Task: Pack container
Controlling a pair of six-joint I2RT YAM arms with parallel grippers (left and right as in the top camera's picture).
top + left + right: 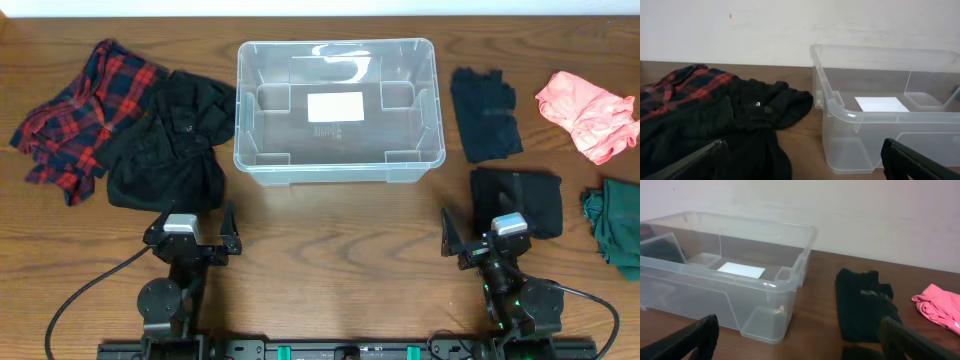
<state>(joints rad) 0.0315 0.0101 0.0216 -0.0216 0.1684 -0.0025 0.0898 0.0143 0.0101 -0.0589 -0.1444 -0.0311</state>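
The clear plastic container (338, 170) stands empty at the table's middle back, a white label on its bottom; it also shows in the left wrist view (880, 120) and the right wrist view (730, 295). My left gripper (192, 238) is open and empty near the front left, just in front of a black garment (170, 140). My right gripper (480, 240) is open and empty near the front right, beside a folded black cloth (520, 200).
A red plaid shirt (80, 110) lies at the far left, partly under the black garment. Right of the container lie a black garment (485, 115), a pink cloth (590, 115) and a dark green cloth (620, 225) at the right edge.
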